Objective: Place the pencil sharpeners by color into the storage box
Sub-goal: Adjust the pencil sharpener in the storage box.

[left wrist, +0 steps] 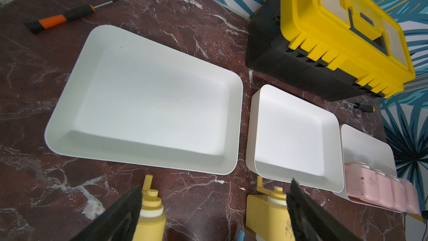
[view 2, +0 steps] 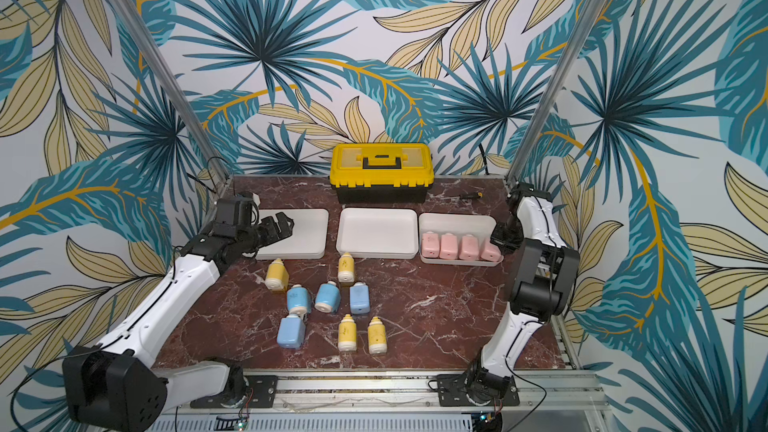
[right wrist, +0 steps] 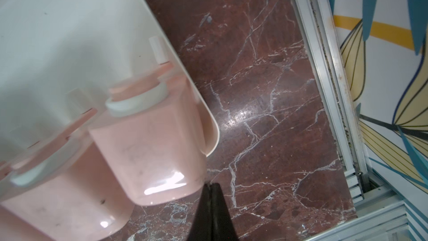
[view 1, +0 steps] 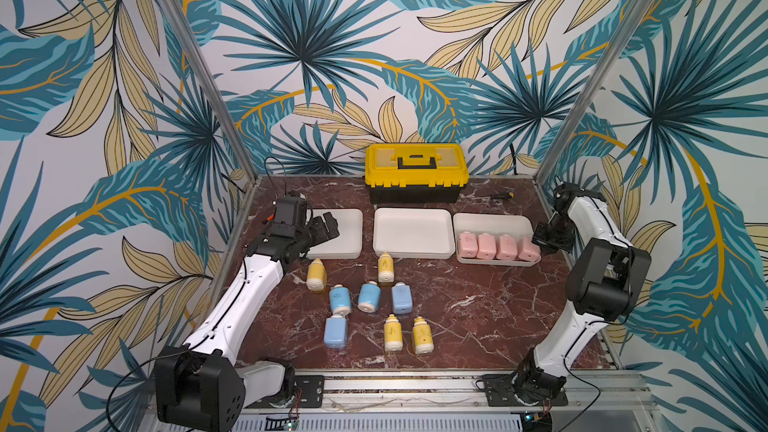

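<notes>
The four pink sharpeners lie side by side in the filled tray, one colour to a tray. That is probably why the middle tray and the bare tray are kept free for the yellow sharpeners and blue sharpeners loose on the table. The right gripper has its fingers pressed together on nothing. Their tips are just beside the end pink sharpener's base, though whether they touch it is hard to tell. The left gripper hangs with fingers spread wide and empty, a yellow sharpener below each finger and the bare tray just ahead of the tips.
</notes>
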Motion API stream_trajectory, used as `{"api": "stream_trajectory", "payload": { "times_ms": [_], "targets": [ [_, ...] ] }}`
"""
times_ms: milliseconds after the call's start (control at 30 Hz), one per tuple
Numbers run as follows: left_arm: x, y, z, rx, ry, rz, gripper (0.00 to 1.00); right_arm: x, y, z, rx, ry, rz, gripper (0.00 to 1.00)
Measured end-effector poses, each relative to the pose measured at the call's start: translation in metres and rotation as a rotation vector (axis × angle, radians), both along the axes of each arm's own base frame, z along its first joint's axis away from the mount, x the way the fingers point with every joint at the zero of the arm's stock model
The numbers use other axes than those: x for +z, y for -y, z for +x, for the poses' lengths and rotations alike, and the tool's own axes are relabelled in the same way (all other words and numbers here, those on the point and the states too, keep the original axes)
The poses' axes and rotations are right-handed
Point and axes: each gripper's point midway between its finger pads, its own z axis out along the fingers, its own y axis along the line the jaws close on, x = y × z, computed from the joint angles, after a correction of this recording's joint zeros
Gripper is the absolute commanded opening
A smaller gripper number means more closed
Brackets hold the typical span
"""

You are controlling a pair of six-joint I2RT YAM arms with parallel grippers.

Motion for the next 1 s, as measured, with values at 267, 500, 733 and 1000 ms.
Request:
{"api": "stream_trajectory", "payload": {
  "times_ms": [267,500,733,1000],
  "targets": [
    [-0.002,0.0,0.001,0.009,-0.01,-0.011,0.99,-0.004,0.018,0.007,-0.053,0.041,-0.01,0.0],
    [-0.002,0.001,0.001,0.01,-0.011,-0.015,0.99,-0.037,0.02,0.023,-0.076,0.062,0.088,0.0],
    [-0.007,0.001,0.002,0.013,-0.026,-0.019,1.0,-0.035,0.017,0.046,-0.074,0.173,0.161,0.0],
    [-0.014,0.002,0.003,0.011,-0.044,-0.019,0.99,-0.035,0.007,0.057,-0.058,0.222,0.225,0.0]
  ]
}}
